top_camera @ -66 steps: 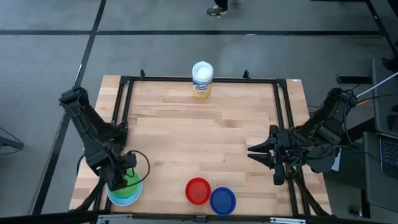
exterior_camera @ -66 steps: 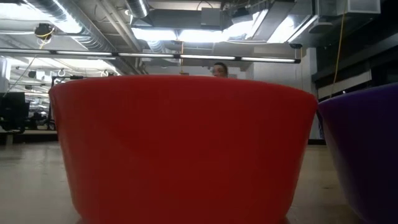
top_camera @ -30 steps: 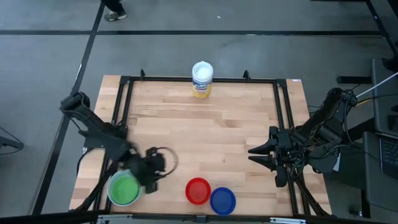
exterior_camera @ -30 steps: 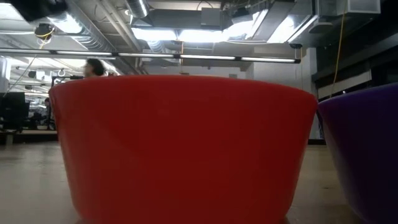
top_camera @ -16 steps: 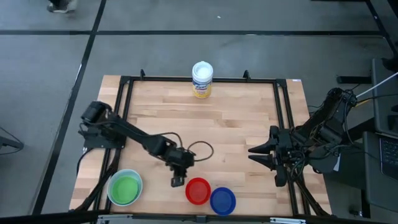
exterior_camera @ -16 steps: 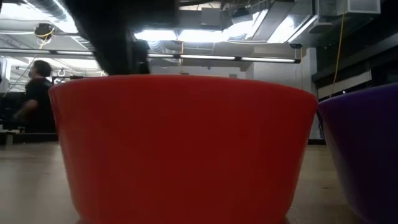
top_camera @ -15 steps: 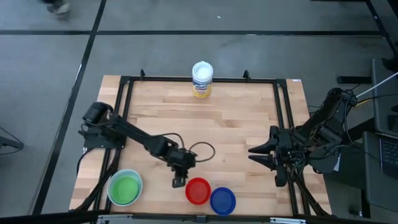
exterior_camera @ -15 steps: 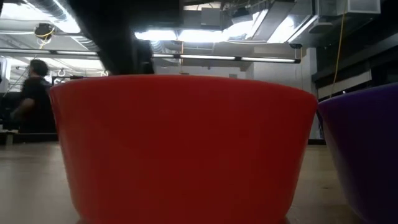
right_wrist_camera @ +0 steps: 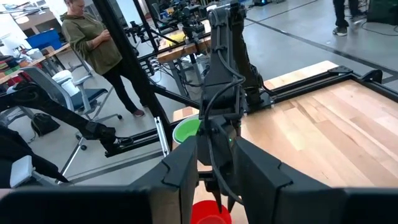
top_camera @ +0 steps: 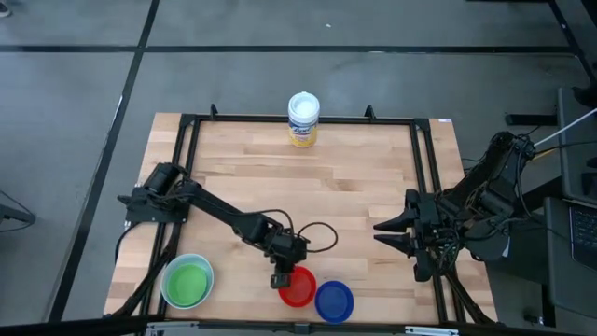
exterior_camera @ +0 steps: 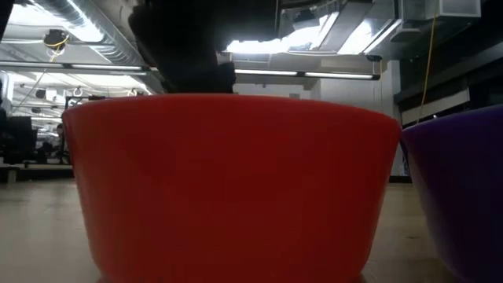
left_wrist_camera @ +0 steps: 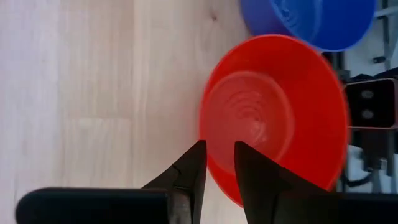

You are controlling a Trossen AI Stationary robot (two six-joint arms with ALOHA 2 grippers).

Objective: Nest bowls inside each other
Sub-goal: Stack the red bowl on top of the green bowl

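Observation:
A red bowl (top_camera: pixel 298 287) stands near the table's front edge, and a dark blue bowl (top_camera: pixel 334 301) stands right beside it. A green bowl (top_camera: pixel 187 284) sits nested in a pale bowl (top_camera: pixel 209 273) at the front left. My left gripper (left_wrist_camera: pixel 219 167) points down at the red bowl's left rim, with one finger on each side of the wall and a narrow gap between them. My right gripper (top_camera: pixel 384 230) hangs open above the table's right side and holds nothing. In the low view the red bowl (exterior_camera: pixel 236 189) fills the picture, with the left gripper (exterior_camera: pixel 185 55) dark above it. My left gripper stands over the red bowl's left rim (left_wrist_camera: pixel 209 163), slanting down from the table's left. One finger (left_wrist_camera: pixel 252 174) is inside the bowl and the other finger (left_wrist_camera: pixel 194 171) is outside. I cannot tell whether they touch the wall. The bowl stands upright on the table.
A white canister with a yellow label (top_camera: pixel 303 119) stands at the middle of the far edge. A black rail frame (top_camera: pixel 187 168) runs around the tabletop. A person (right_wrist_camera: pixel 93 37) stands beyond the table's left side.
My left gripper has gone from beside the green bowl toward the table's right and down to the red bowl's left rim. The green bowl has gone down into the pale bowl; the other bowls have kept still.

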